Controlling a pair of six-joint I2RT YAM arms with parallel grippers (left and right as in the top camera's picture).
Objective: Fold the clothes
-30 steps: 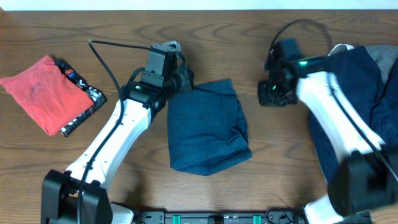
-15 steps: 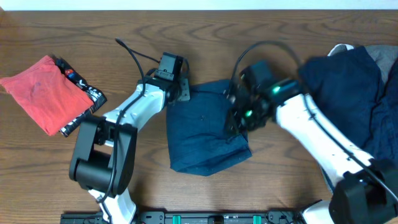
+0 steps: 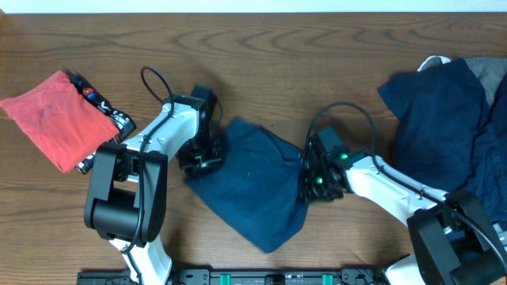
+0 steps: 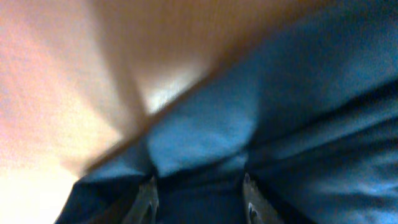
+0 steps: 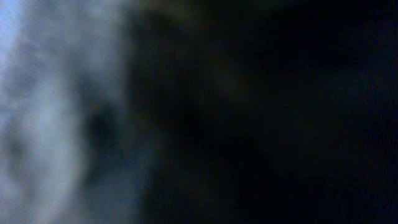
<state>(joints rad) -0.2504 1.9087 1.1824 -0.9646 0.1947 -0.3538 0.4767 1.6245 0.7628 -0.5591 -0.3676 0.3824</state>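
Note:
A folded blue garment (image 3: 249, 194) lies turned at an angle in the middle of the wooden table. My left gripper (image 3: 200, 161) is at its left edge. In the left wrist view the blue cloth (image 4: 205, 134) bunches between the two fingers (image 4: 200, 199), which are held part open. My right gripper (image 3: 309, 188) is pressed into the garment's right edge. The right wrist view is almost all dark blurred cloth (image 5: 74, 124), and its fingers do not show.
A folded red garment (image 3: 59, 119) lies at the far left on a black patterned one (image 3: 111, 131). A pile of dark blue clothes (image 3: 444, 111) with a grey piece (image 3: 487, 75) fills the right side. Bare wood (image 3: 261, 47) runs along the back.
Both arms came down onto the blue garment's sides. The garment has turned and slid toward the front of the table. The right arm swung in from the pile.

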